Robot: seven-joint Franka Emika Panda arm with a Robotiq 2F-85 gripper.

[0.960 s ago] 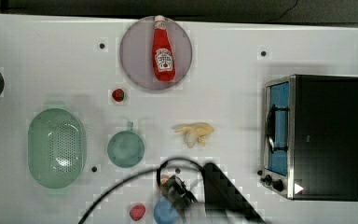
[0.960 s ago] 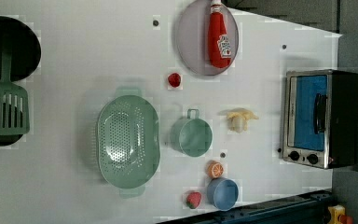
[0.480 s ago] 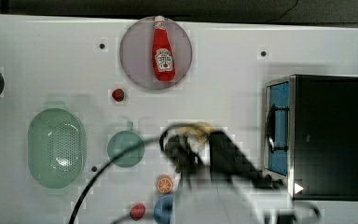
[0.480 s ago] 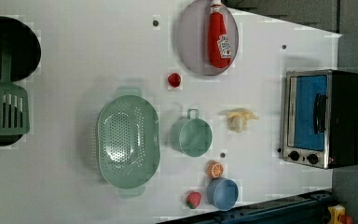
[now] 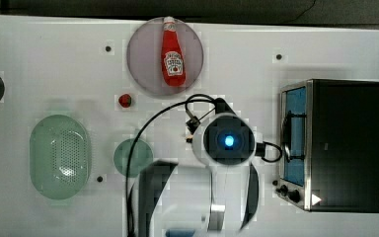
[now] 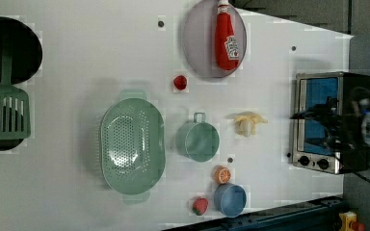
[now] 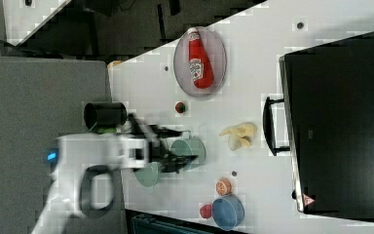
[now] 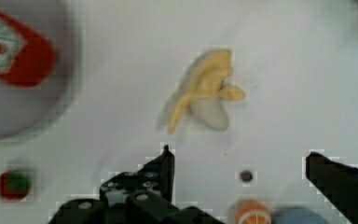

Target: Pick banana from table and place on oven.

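- The claw (image 8: 237, 161) is hanging with its jaws wide apart and empty, above the bench (image 8: 307, 70).
- The banana (image 8: 207, 93) is lying on the bench just beyond the fingertips, its long axis slanting across the gap.
- In the left view the banana (image 6: 248, 122) is sitting left of the oven (image 6: 318, 120).

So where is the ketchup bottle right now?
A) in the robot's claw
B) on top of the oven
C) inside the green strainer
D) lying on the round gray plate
D. The ketchup bottle lies flat on the round gray plate, far from the oven; the claw is open and holds nothing, with the banana on the table ahead of it.
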